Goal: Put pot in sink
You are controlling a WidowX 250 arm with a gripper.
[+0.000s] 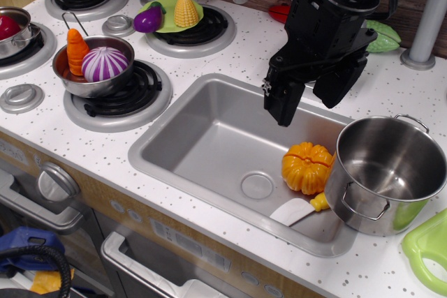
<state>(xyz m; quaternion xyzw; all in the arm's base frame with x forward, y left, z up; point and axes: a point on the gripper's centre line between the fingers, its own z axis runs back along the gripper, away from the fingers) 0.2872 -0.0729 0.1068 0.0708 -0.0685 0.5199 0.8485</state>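
— Steel first, at the counter's left edge: I see a small pot (12,31) with something red in it, sitting on a burner.

— And next to it?

— A shallow pan (94,68) on the front burner, holding an orange carrot (76,49) and a purple-and-white striped vegetable (105,64). Behind that, toward the back edge, a green plate (167,17) carries an eggplant (148,19) and a corn cob (186,11).

— Where's the sink?

— Middle of the counter, near the front edge. I read the sink (209,130) as grey and matte, with a round drain. An orange pumpkin (307,167) lies in its right end, with a white piece and a small yellow bit just beside it.

— Your claw?

— My gripper (307,99) hangs over the sink's back right corner, fingers parted and pointing down, grasping nothing.

— The pot?

— The pot (387,172) stands upright at the sink's right end, touching the pumpkin. I cannot tell whether its base is inside the basin or on the rim. A green item (426,252) lies at the front right corner, and another green piece (384,36) sits near the back right by a grey post (427,22).
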